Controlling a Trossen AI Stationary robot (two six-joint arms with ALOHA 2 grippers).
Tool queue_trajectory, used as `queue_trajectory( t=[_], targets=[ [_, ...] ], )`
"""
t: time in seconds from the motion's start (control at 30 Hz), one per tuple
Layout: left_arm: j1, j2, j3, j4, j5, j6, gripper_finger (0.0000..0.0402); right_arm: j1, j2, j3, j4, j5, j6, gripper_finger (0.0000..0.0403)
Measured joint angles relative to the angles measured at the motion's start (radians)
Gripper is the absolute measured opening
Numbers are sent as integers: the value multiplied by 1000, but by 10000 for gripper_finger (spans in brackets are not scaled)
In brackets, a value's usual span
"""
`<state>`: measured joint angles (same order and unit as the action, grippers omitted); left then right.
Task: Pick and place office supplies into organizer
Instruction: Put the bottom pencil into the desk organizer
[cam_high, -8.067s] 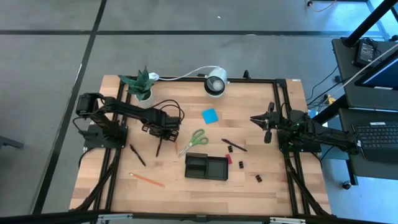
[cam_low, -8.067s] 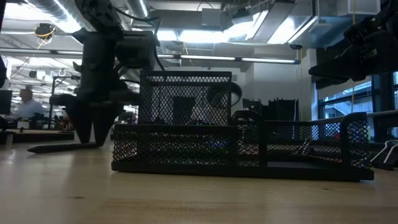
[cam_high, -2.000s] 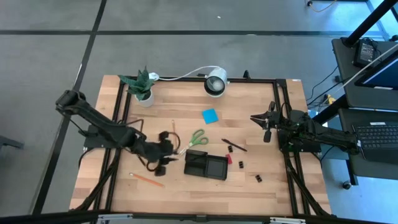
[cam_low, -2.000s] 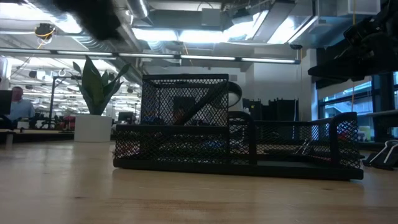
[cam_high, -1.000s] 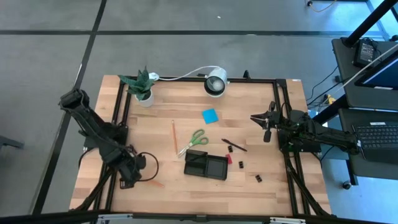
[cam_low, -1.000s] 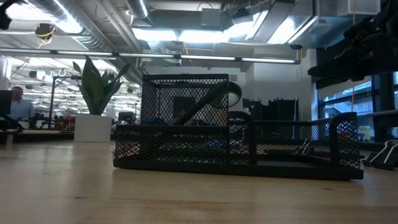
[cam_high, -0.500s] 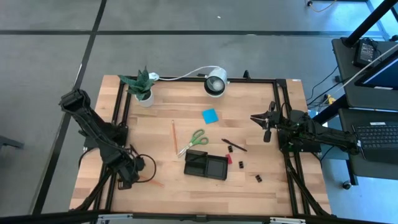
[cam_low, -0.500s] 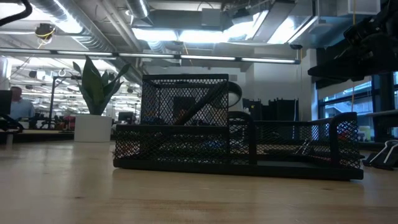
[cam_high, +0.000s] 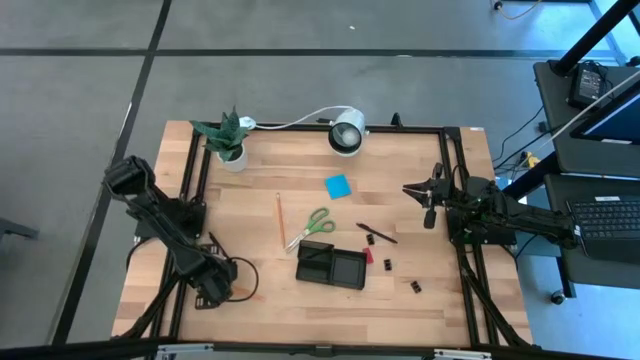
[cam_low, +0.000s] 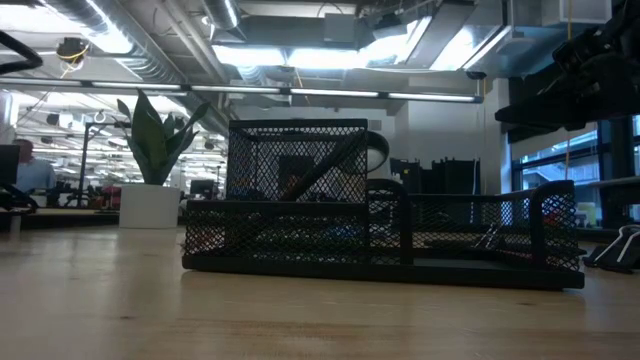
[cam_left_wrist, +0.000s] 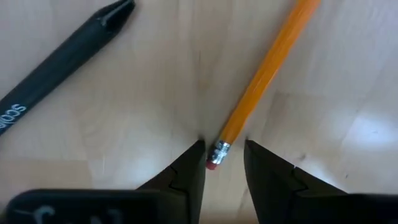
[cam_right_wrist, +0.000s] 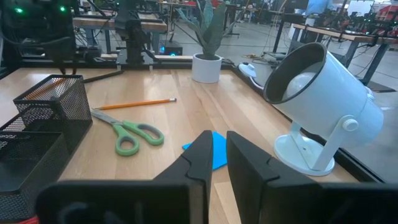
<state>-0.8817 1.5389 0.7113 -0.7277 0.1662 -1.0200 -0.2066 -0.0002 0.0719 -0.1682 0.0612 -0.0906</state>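
My left gripper (cam_high: 218, 288) (cam_left_wrist: 222, 148) is low over the table's near left part, open. Its fingers stand on either side of the eraser end (cam_left_wrist: 214, 163) of an orange pencil (cam_left_wrist: 267, 68) (cam_high: 243, 292) lying flat. A black pen (cam_left_wrist: 62, 56) lies beside it. The black mesh organizer (cam_high: 332, 267) (cam_low: 380, 235) stands mid-table with a slanting stick in its tall compartment. Green-handled scissors (cam_high: 310, 225), another pencil (cam_high: 279, 212), the blue pad (cam_high: 337, 185), a pen (cam_high: 377, 233), a red piece (cam_high: 368, 256) and clips (cam_high: 414, 286) lie around it. My right gripper (cam_high: 428, 200) (cam_right_wrist: 219, 142) waits slightly open at the right edge.
A potted plant (cam_high: 225, 135) and a white round lamp (cam_high: 347, 132) with its cord stand along the far edge. Black frame rails run down both sides of the table. Bare wood lies between the left gripper and the organizer.
My left arm has moved over to the near left of the table, and its gripper has moved toward the orange pencil. The organizer and most of the other supplies have stayed put.
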Motion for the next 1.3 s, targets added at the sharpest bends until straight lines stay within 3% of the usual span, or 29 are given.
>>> queue_trajectory(
  t=[0.3, 0.47, 0.67, 0.8, 1.3],
  targets=[
    [74, 10, 3, 55, 48, -69, 43, 0, 0, 0, 0, 0, 3, 51],
    [152, 14, 5, 177, 29, -66, 10, 0, 0, 0, 0, -1, 3, 51],
    [224, 63, 9, 401, -117, -25, 7, 0, 0, 0, 0, -2, 3, 51],
    [261, 126, 15, 519, -106, 9, 6, 0, 0, 0, 0, -2, 3, 51],
    [286, 161, 64, 508, -86, 102, 3, 0, 0, 0, 0, -2, 3, 51]
  ],
)
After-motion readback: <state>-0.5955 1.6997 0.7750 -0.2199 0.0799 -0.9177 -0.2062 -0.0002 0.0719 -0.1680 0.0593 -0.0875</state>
